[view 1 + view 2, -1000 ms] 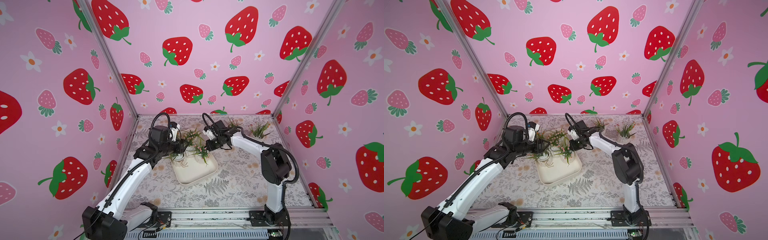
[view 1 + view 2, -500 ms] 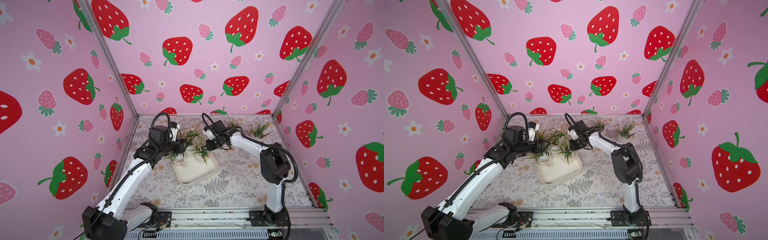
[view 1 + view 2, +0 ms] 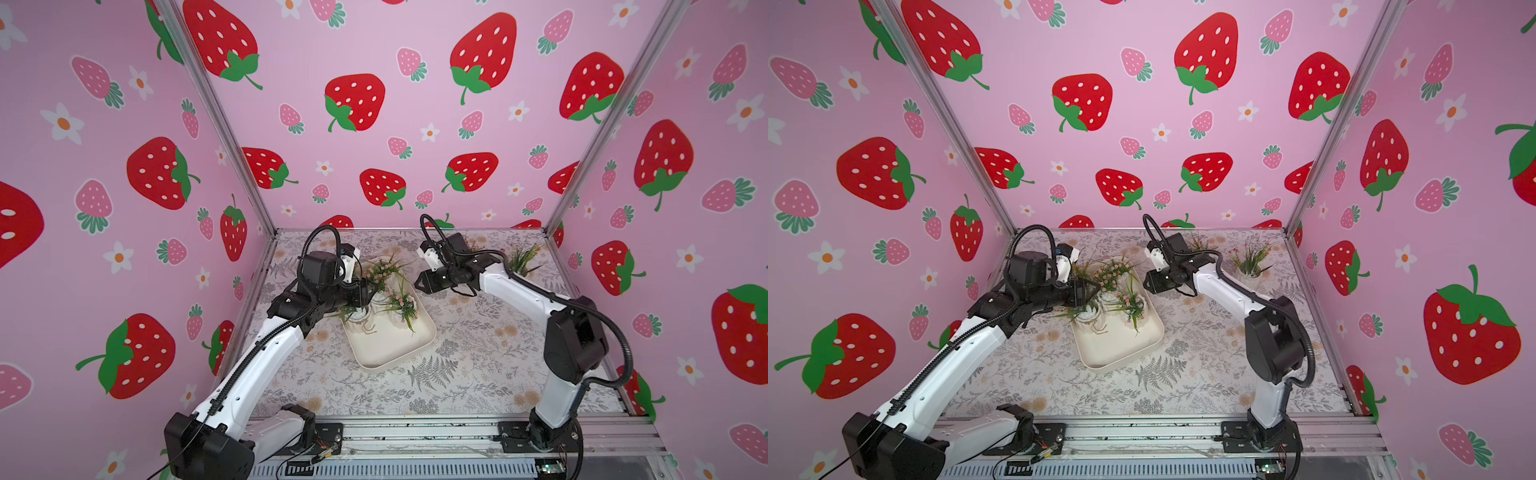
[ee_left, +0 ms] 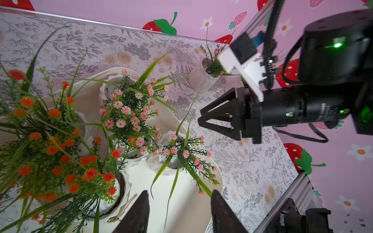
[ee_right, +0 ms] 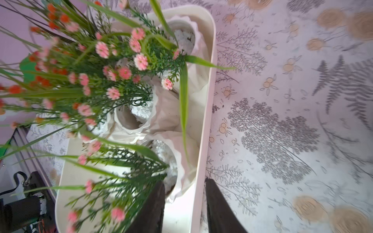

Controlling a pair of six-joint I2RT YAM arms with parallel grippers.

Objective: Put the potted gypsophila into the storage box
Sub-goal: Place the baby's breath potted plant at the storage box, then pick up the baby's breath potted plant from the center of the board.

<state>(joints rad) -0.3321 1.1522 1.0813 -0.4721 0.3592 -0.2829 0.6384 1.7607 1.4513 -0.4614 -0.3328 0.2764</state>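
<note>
Currently the storage box (image 3: pixel 388 353) lies at mid-table. Its far half is crowded with potted gypsophila (image 3: pixel 384 274); its near half is bare. Two more pots stand outside it: the far-right pot (image 3: pixel 523 266) and the far-edge pot (image 3: pixel 1200 244), which is behind the right arm (image 3: pixel 1229 286).

Right gripper (image 3: pixel 419 284): jaws parted with nothing between them, just beside the box's far right rim. In the right wrist view the rim runs under the gap between the fingers (image 5: pixel 155 203). The pink-flowered pot (image 5: pixel 173 161) stands just inside that rim.

Left gripper (image 4: pixel 179 191): jaws spread and empty, over the box floor, just beside the orange-flowered pot (image 4: pixel 105 201).

Probable hazards:

1. Snagging. Long leaf blades and sprays reach close to both sets of fingers. A sideways pull could hook a stem and tip a pot, since the pots look light and top-heavy. Lift clear first.
2. Rim contact. A right jaw swung left or dropped could catch the rim and shift the whole box.
3. Crowding. The pots in the box touch or nearly touch, and the mid-cluster pot (image 5: pixel 131 121) appears tilted. Setting another pot into the far half could topple its neighbours. The bare near half is the safer target.
4. Arm interference. Both grippers work at the same end of the box. In reaching for the outside pots, the right arm may sweep the far-edge pot.
</note>
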